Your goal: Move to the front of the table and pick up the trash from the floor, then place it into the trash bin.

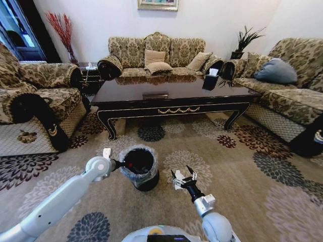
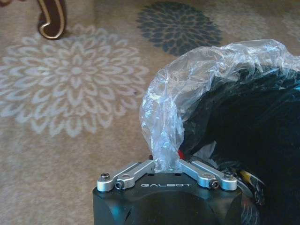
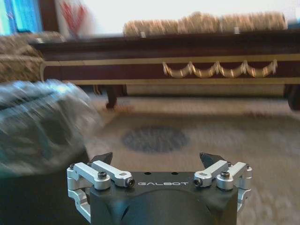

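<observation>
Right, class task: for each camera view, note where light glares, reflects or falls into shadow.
Head view: the glossy table mirrors the sofa and the bright wall, and casts shadow on the floor beneath it. Left wrist view: the trash bin is near black inside, while its liner glints. Right wrist view: the wall behind the table is washed out white.

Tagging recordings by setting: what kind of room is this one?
Most likely a home living room: patterned sofas ring a dark wood coffee table on a floral carpet, with a framed picture on the wall.
</observation>
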